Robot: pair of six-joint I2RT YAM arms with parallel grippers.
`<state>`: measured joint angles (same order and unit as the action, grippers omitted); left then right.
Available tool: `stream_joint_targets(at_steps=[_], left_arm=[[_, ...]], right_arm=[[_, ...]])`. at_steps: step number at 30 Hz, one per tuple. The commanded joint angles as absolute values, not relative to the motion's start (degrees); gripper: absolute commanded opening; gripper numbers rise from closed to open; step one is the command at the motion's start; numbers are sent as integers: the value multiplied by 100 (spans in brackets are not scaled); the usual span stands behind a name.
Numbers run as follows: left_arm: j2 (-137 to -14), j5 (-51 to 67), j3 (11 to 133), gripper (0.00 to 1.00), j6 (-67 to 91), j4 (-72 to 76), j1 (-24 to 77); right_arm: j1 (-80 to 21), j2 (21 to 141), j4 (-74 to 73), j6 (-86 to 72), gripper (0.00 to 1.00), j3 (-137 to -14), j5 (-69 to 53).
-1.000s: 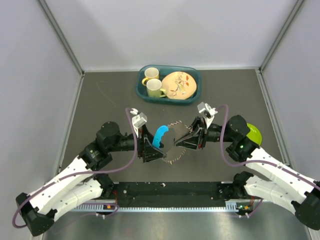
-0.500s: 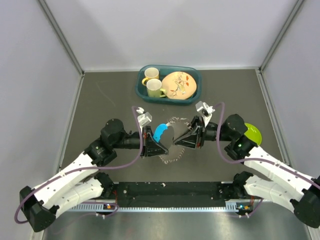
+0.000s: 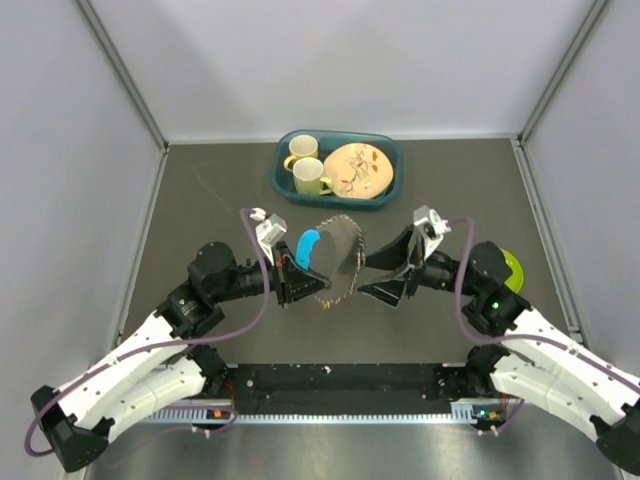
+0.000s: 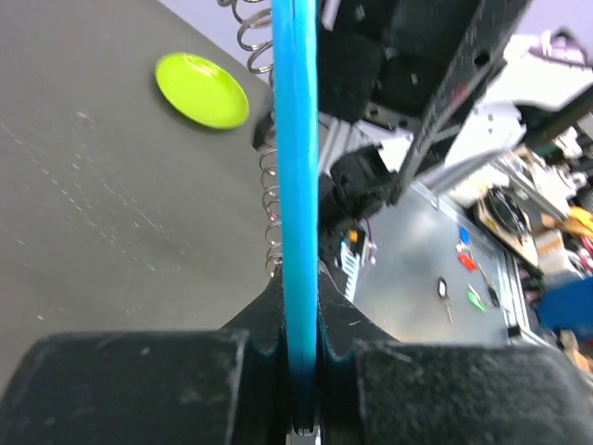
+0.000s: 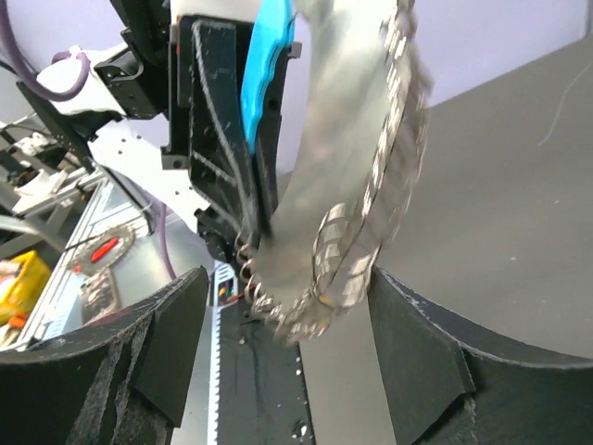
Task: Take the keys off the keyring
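Left gripper [image 4: 298, 315] is clamped hard on a flat bright-blue head piece [image 3: 306, 248]; in the wrist view the two fingers pinch it edge-on. That blue piece belongs to the keys [image 3: 340, 255], which from above read as one silvery round fan, held up off the table around the middle of the workspace. A wire coil [image 4: 269, 185] runs along its rim. Whether that coil is the keyring I honestly can't tell, and it's all blurry in the right wrist view.

Right gripper [image 3: 370, 278] has let go. Its fingers are spread wide, sitting just beside the silvery bunch at its 3 o'clock, with no contact that I can see.

The surface is a dark grey matte table [image 3: 200, 200] with pale scuffs and fine scratches. Over at 12 o'clock there's a teal basket [image 3: 278, 178] holding two yellowish mugs [image 3: 303, 148] and a patterned plate [image 3: 357, 170]. At 3 o'clock a lime-green plate [image 4: 202, 90] lies flat, half hidden behind the right arm in the top view.

The room is really a booth: a plain pale grey back wall [image 3: 340, 60] and matching side panels at 9 and 3 o'clock, with metal strips along the seams. At 6 o'clock, past the black strip where the arm bases bolt on, is a brushed metal bench [image 4: 417, 260] with a few small coloured bits on it, too tiny to identify.
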<state>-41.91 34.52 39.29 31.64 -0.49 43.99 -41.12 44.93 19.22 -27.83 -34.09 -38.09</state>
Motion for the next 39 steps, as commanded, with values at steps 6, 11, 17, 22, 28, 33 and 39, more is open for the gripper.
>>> stream_joint_targets(at_steps=[6,11,17,22,28,33,39], left_arm=[[-3701,2145,4325,0,3489,957,4395],[-3630,2232,4289,0,3876,1397,4395],[-3551,2268,4219,0,4166,1591,4395],[-3507,2259,4157,0,4245,1643,4395],[-3498,2259,4131,0,4271,1644,4395],[-3472,2162,4017,0,4289,1714,4395],[-3480,2153,3990,0,4315,1749,4395]], right_arm=[[-5235,3893,3091,-1662,70,-2576,-2049],[-5466,4323,4173,-1547,68,-2347,-2162],[-5695,5009,4596,-1292,65,-2618,-2136],[-5774,5308,4808,-1292,64,-2847,-2215],[-5880,5511,5071,-1318,62,-2953,-2171],[-5968,5651,5124,-1336,59,-3032,-2162],[-6064,5809,5247,-1380,50,-3094,-2101]])
